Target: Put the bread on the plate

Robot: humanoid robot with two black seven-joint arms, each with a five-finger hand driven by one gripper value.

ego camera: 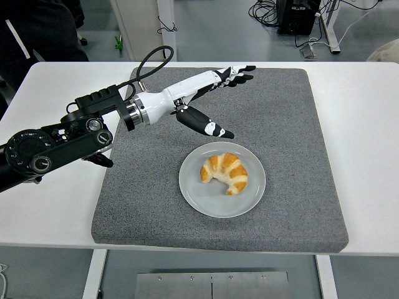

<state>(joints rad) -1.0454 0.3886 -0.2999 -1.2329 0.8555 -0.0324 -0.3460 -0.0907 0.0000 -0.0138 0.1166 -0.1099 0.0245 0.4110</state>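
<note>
While the curved, flaky bread (pixel 225 172) lies on the round plate (pixel 198 194), the left hand (pixel 201 98) hovers, fingers released.

Rough grey felt mat (pixel 287 124), smooth matt plate (pixel 249 196), flaky crusted bread (pixel 225 172)
</note>
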